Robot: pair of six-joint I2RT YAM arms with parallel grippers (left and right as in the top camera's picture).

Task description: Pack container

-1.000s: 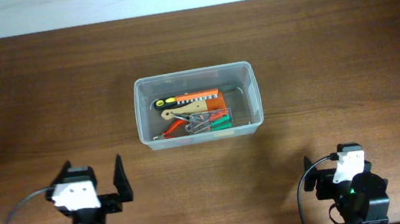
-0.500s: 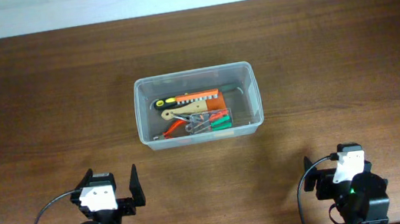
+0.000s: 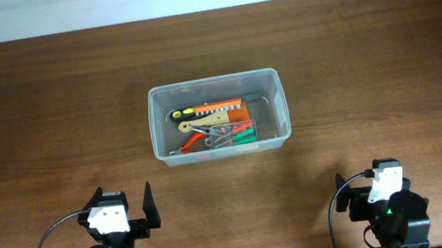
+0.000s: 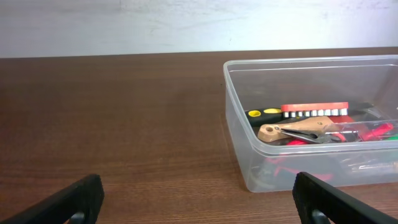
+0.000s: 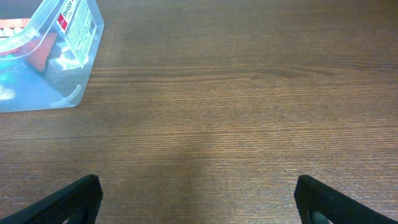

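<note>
The clear container (image 3: 156, 124) stands in the middle of the table. It holds several hand tools: an orange bit holder (image 3: 219, 106), red-handled pliers (image 3: 206, 123), a yellow and black screwdriver and green-handled tools. The left wrist view shows the container (image 4: 239, 140) ahead to the right, with the bit holder (image 4: 314, 108) and pliers (image 4: 297, 130) inside. The right wrist view shows only the container's corner (image 5: 62, 74) at the upper left. My left gripper (image 3: 123, 205) (image 4: 199, 205) is open and empty near the front edge. My right gripper (image 3: 364, 182) (image 5: 199, 202) is open and empty at the front right.
The brown wooden table (image 3: 386, 76) carries nothing else in view. A pale wall runs along its far edge (image 3: 205, 6). A white label (image 5: 78, 25) is stuck on the container's end wall.
My left arm drew back toward the front edge and slightly right during the first half second, then stayed still. The right arm and the container have not moved.
</note>
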